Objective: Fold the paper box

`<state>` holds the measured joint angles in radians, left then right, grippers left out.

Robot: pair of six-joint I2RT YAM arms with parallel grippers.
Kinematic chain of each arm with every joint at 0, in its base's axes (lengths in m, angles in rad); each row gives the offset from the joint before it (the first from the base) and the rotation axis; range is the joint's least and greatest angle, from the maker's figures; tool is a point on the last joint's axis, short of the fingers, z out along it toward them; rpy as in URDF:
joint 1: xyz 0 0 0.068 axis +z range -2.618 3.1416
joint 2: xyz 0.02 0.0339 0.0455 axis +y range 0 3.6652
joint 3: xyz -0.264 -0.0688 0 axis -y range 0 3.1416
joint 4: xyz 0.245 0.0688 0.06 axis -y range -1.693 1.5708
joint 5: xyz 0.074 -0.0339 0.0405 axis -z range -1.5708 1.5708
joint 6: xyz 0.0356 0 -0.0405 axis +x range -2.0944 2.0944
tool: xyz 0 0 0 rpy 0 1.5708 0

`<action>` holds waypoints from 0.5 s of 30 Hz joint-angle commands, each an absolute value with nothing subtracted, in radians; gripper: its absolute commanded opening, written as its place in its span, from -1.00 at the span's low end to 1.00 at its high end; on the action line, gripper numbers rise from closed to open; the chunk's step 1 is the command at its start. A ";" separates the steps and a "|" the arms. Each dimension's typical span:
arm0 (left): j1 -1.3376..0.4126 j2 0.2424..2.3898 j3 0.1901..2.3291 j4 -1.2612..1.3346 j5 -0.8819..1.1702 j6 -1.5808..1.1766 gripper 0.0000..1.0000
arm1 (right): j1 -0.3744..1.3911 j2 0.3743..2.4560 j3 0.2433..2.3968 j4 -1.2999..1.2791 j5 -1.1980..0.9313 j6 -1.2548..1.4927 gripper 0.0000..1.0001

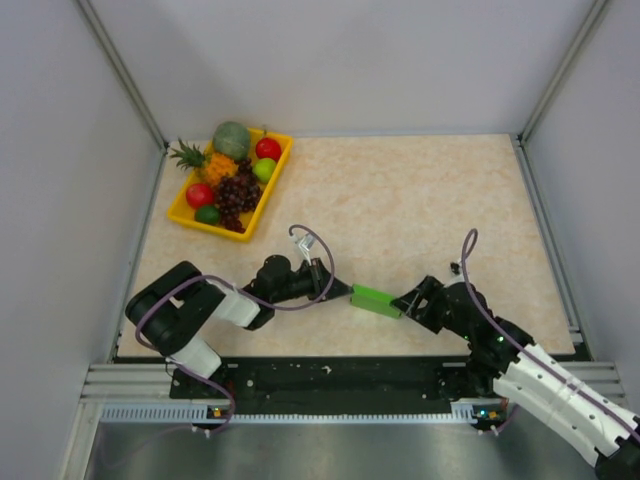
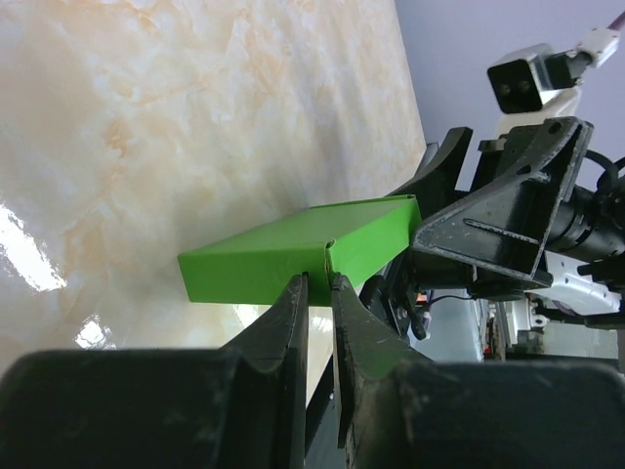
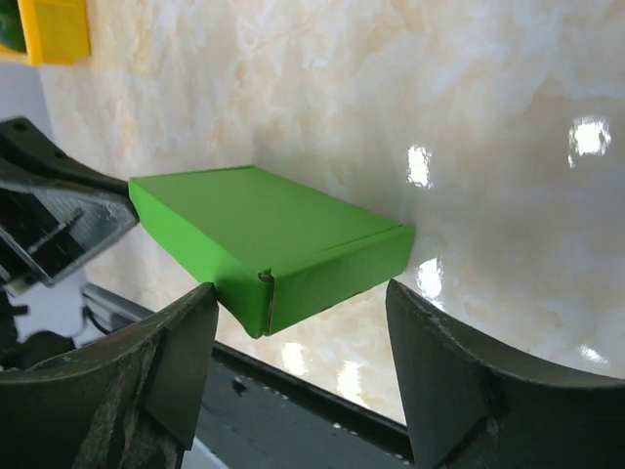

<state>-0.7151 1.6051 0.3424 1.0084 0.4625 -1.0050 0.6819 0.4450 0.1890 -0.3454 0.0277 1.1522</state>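
Left gripper (image 2: 317, 281): pinched on one edge of the box (image 2: 293, 249), held over the table (image 1: 420, 200) near its front; right gripper (image 3: 301, 298): jaws apart, straddling the far end untouched; risk I see: the lone thin-edge grip lets it sag or twist loose.

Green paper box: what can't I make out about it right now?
- Top view: the bright green folded paper box is too small to show seams or flaps between the left gripper and right gripper.
- Left wrist view: its far end is partly hidden behind the right gripper.
- Right wrist view: its far corner is partly hidden behind the left gripper.
- Underside: shown in no view.
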 commanded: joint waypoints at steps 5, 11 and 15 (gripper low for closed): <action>-0.721 1.602 0.342 0.816 0.394 -0.896 -0.78 | 0.657 0.526 0.296 -0.321 -0.179 0.726 0.54; -0.782 1.510 0.284 0.728 0.256 -0.789 -0.76 | 0.657 0.580 0.382 -0.377 -0.103 0.706 0.55; -0.836 1.445 0.241 0.690 0.198 -0.781 -0.74 | 0.657 0.514 0.405 -0.394 -0.115 0.718 0.63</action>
